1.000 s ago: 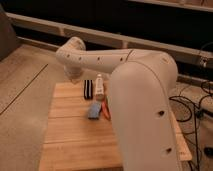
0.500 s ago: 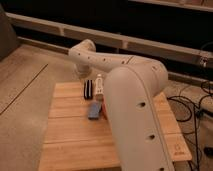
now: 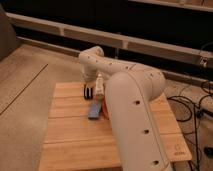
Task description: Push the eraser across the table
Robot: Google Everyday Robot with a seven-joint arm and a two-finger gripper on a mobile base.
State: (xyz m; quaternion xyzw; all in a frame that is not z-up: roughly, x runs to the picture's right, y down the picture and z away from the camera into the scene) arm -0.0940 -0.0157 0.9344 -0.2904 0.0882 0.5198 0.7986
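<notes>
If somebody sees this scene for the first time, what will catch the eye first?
The big white robot arm fills the right side and bends over the table. Its gripper is near the table's far edge, just above the eraser. Beside the eraser stands a small white bottle, and a flat blue block lies nearer.

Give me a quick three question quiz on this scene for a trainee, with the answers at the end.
1. True or false: the blue block lies nearer the camera than the eraser.
2. What stands upright close beside the eraser? A) a white box B) a mug C) a bottle
3. Where is the gripper?
Key: 1 true. 2 C. 3 Low at the far end of the table, right at the eraser.
</notes>
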